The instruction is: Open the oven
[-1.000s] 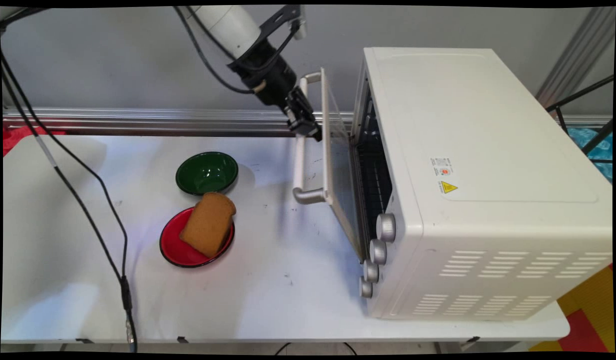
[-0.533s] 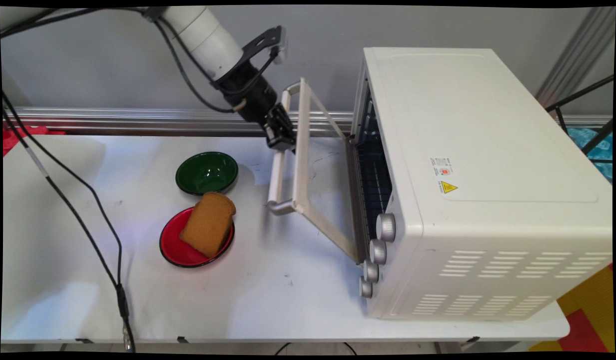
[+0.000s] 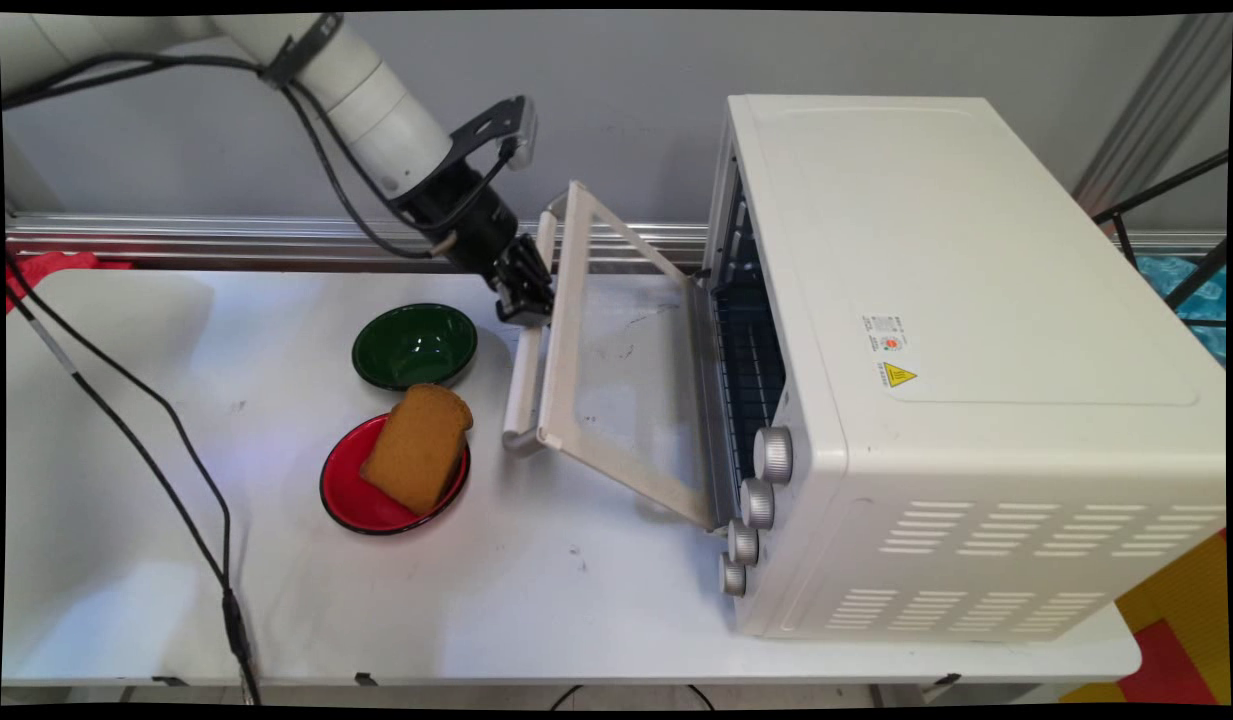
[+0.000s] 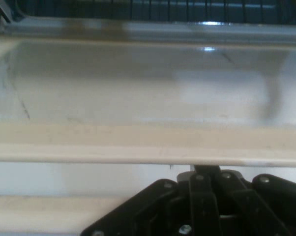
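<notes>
White table (image 3: pixel 576 600), with a white toaster oven (image 3: pixel 976 300) taking up the right half, front facing left. Four knobs (image 3: pixel 773 455) run down the near end of its front.

Oven door (image 3: pixel 566 330) is hinged at the bottom and hangs partway down, tilted, not flat. Wire rack (image 3: pixel 746 350) shows inside the cavity. Hand view looks across the door glass (image 4: pixel 138 98) into the oven.

Door handle (image 3: pixel 521 385) is a pale bar along the door's left edge, clear of the table.

Left of the door is a green bowl (image 3: pixel 414 345), empty, on the far side. A red plate (image 3: pixel 351 490) sits just near of it, with a slice of brown bread (image 3: pixel 418 448) leaning on its right rim. Both are close to the handle, not touching it.

Gripper (image 3: pixel 524 300) comes in from the upper left and sits on the far part of the handle. It's shut, not clamped on the bar, only against it.
</notes>
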`<state>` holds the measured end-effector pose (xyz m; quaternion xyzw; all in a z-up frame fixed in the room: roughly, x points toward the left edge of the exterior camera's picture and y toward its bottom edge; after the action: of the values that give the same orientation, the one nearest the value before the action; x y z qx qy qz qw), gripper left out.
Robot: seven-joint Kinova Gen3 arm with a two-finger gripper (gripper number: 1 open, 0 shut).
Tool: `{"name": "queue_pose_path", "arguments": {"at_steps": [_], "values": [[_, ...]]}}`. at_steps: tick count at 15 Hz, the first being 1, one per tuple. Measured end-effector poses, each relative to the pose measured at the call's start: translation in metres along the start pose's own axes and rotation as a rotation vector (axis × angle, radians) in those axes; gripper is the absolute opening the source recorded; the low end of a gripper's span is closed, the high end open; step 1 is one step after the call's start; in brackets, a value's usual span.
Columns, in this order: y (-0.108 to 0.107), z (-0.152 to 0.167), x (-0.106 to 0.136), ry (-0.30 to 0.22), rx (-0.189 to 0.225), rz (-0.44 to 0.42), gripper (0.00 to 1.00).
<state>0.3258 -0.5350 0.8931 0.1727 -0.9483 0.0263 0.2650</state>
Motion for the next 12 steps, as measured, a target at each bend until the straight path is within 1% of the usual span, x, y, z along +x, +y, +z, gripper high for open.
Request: {"name": "queue_pose_path", "arguments": {"at_steps": [5, 12], "values": [[-0.001, 0.011, -0.021, 0.006, -0.007, 0.006, 0.0], [-0.002, 0.019, -0.045, 0.008, -0.009, 0.017, 0.0]]}}
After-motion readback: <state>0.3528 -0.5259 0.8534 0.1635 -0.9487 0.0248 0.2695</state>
